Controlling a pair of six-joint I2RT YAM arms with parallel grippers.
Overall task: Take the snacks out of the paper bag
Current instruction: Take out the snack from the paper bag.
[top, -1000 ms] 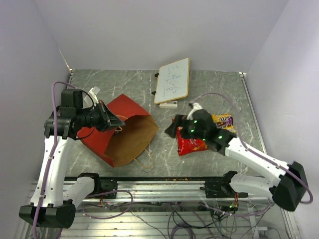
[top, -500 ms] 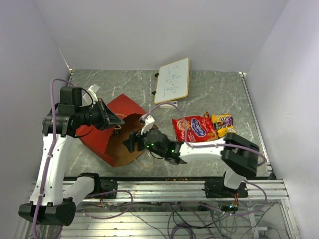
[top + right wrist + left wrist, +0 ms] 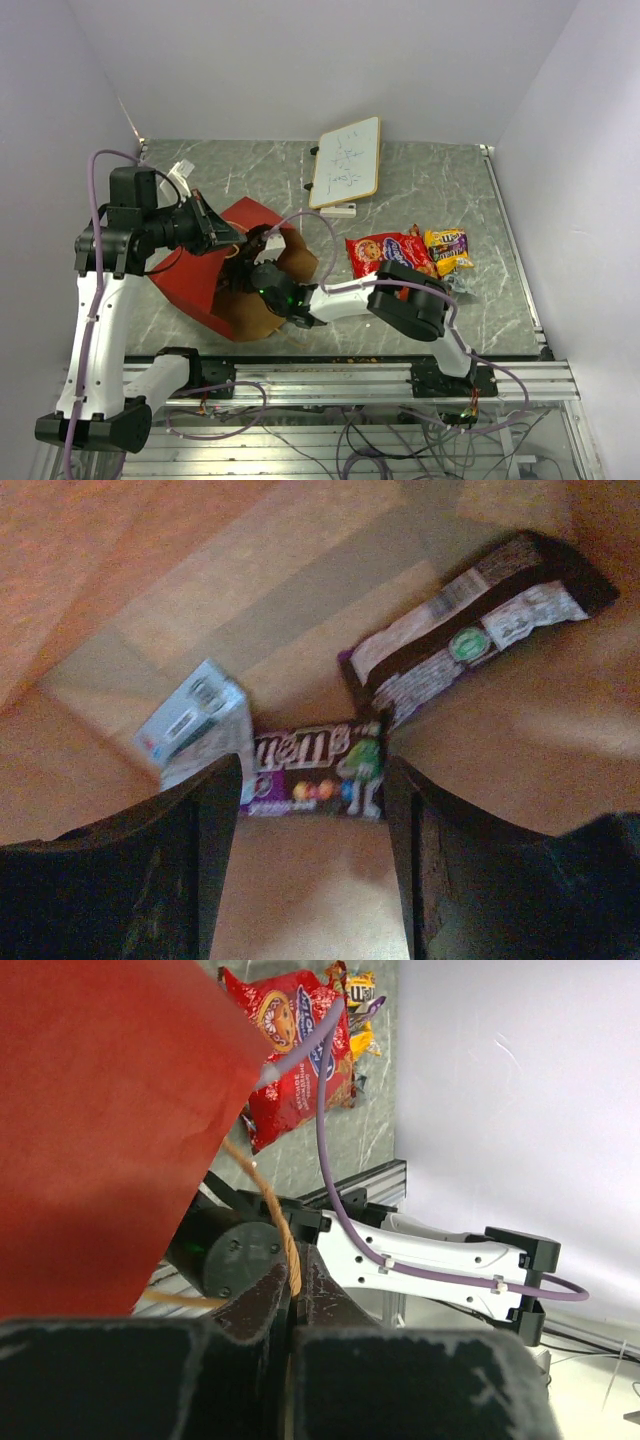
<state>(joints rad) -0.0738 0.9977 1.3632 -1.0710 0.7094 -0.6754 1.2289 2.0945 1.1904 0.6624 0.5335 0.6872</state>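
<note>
The paper bag (image 3: 190, 285) lies on its side with its brown mouth (image 3: 262, 312) facing the near edge. My left gripper (image 3: 290, 1295) is shut on its twisted handle (image 3: 283, 1235) and holds the mouth up. My right arm (image 3: 330, 297) reaches into the bag. Inside, my right gripper (image 3: 312, 780) stands open, its fingertips on either side of a brown M&M's packet (image 3: 315, 770). Beside it lie a silver bar (image 3: 195, 725) and a brown-and-purple wrapper (image 3: 470, 630). The red cookie packet (image 3: 390, 255) and a yellow-purple candy (image 3: 447, 248) lie on the table to the right.
A small whiteboard (image 3: 347, 160) lies at the back centre with a white eraser (image 3: 338, 210) in front of it. The metal rail (image 3: 330, 375) runs along the near edge. Walls close in the left, back and right sides.
My right arm left the red cookie packet on the table and swung left into the bag, its jaws narrowing. My left gripper raised the handle a little.
</note>
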